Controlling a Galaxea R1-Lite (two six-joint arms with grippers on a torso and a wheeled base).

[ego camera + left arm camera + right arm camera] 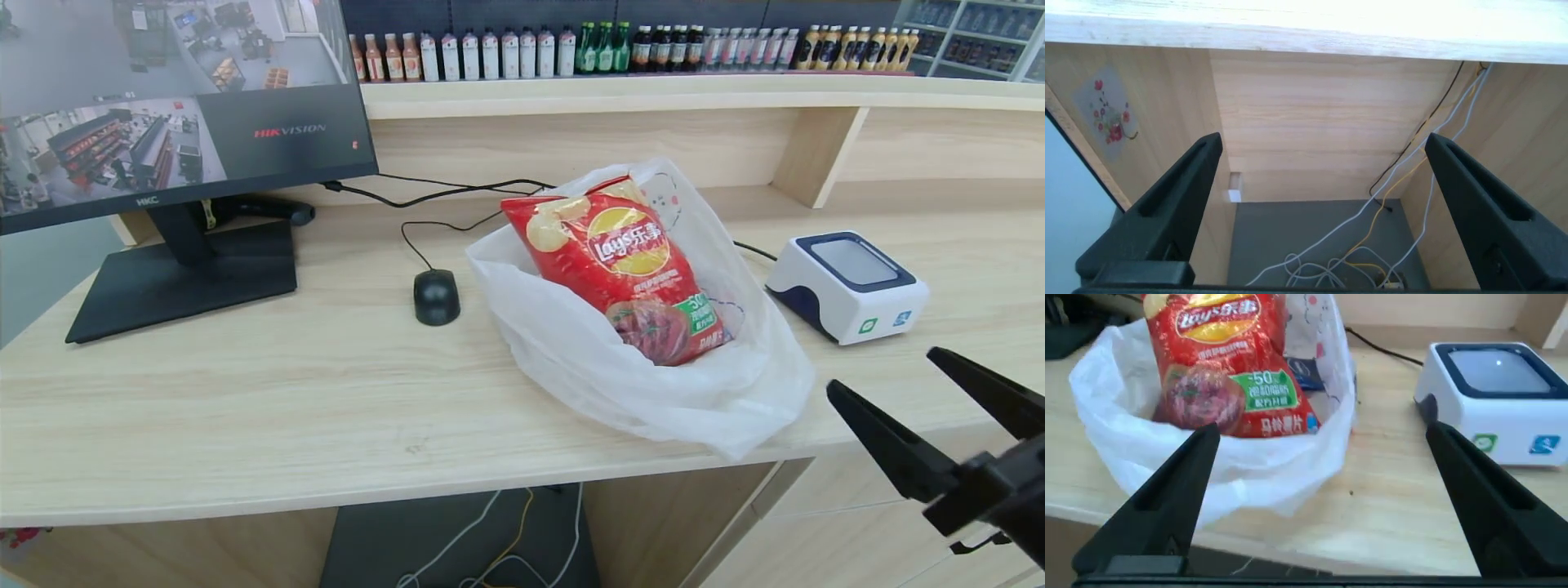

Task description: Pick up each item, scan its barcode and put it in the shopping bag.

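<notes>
From my head camera, the chip packet [618,269] stands tilted inside the white shopping bag [653,392], its top sticking out of the bag's open mouth. The bag sits on the bench [286,392] near the front edge. The barcode scanner [845,286] is just beside it to my right, apart from the plastic. A mouse [436,296] and a monitor [175,106] are off to my left. My right claw [880,369] hangs low in front of the bench edge, right of the bag, with its fingers spread wide and nothing between them.

From my left wrist, my left claw [1323,140] is below the bench top, facing the wooden panel underneath and a tangle of cables [1372,237]. Its fingers are apart and it carries nothing.

From my right wrist, I look between the spread fingers straight at the bag. The packet leans inside it, with the plastic bunched round its lower half, and the scanner sits close by on the same surface.

I judge that this packet is finished with: it is bagged, and both claws are free. Whether it was scanned I cannot tell from how things lie. I can pick out no further goods waiting to be lifted, so the job looks at or near its end. If more items come, each needs the full lift, scan and drop.
</notes>
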